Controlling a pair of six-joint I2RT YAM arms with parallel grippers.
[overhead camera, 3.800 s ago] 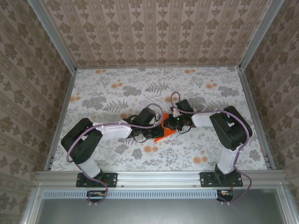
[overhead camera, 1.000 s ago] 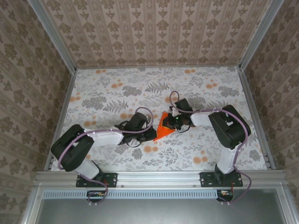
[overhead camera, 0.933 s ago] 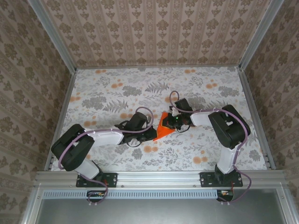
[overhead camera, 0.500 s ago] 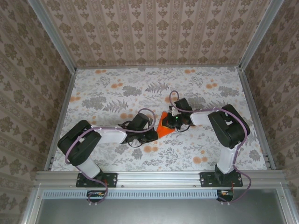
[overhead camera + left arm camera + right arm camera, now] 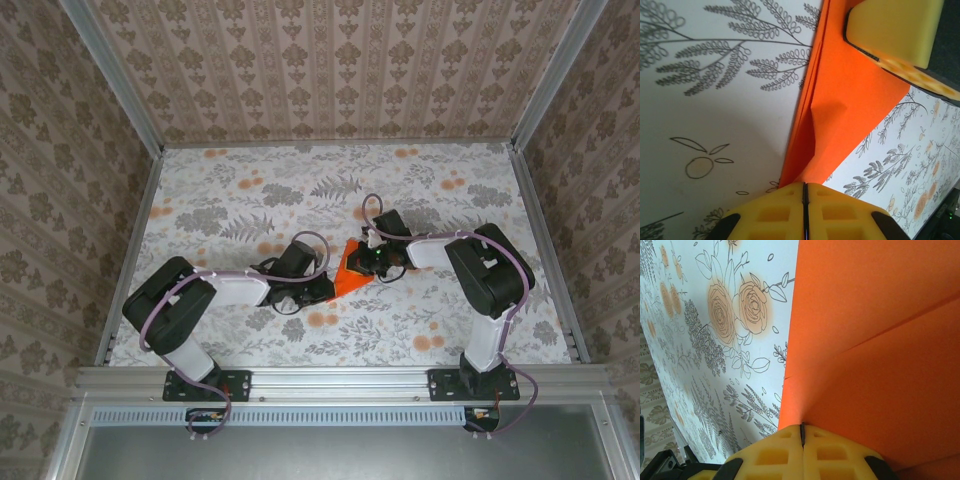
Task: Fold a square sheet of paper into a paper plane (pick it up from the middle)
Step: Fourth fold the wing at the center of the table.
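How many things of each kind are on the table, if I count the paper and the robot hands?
orange paper: 1
robot hands: 2 (left hand, right hand)
Total: 3

Paper [image 5: 347, 272] sits mid-table [image 5: 440, 190], left gripper [image 5: 327, 290] at its near-left corner, right gripper [image 5: 369, 263] on its far-right edge.

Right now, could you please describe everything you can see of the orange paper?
The orange paper is thin, plain and bright, folded into layered triangular flaps with sharp creases. It sits low over the middle of the floral table. The left end effector is shut on one pointed corner, the right end effector on an edge opposite.
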